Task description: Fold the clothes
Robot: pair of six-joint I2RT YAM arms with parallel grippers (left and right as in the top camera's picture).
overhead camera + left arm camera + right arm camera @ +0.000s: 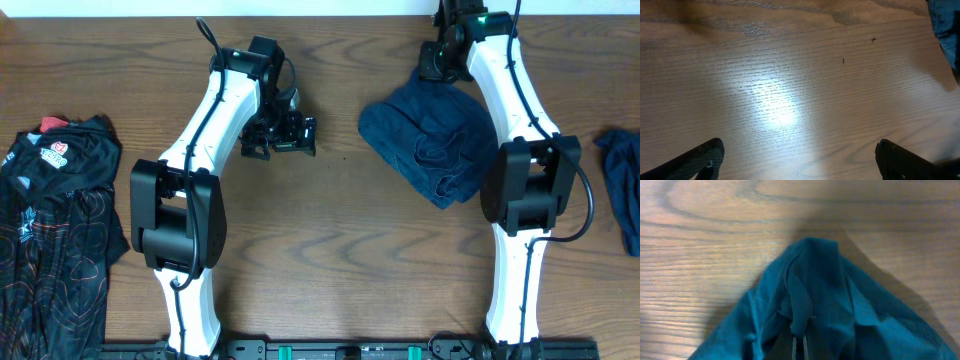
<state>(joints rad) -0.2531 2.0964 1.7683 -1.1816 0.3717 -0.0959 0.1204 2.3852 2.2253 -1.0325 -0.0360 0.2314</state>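
Right gripper (799, 349) pinched tight on raised fold of blue garment (815, 295), cloth peaking up from table (715, 240). Rest of garment lay crumpled mid-table, right of centre. Left gripper (280, 135) spread wide, holding nothing, over bare wood left of heap. Black jersey (55, 230) lay at left table edge; second blue garment (625, 185) at right edge.

Dark blue garment (430, 145) sits crumpled in a rounded heap centre-right, far edge bunched to a peak, w/ black jersey (55, 230), thin red lines & logo, spread far left, another blue cloth (622, 185) at right edge.
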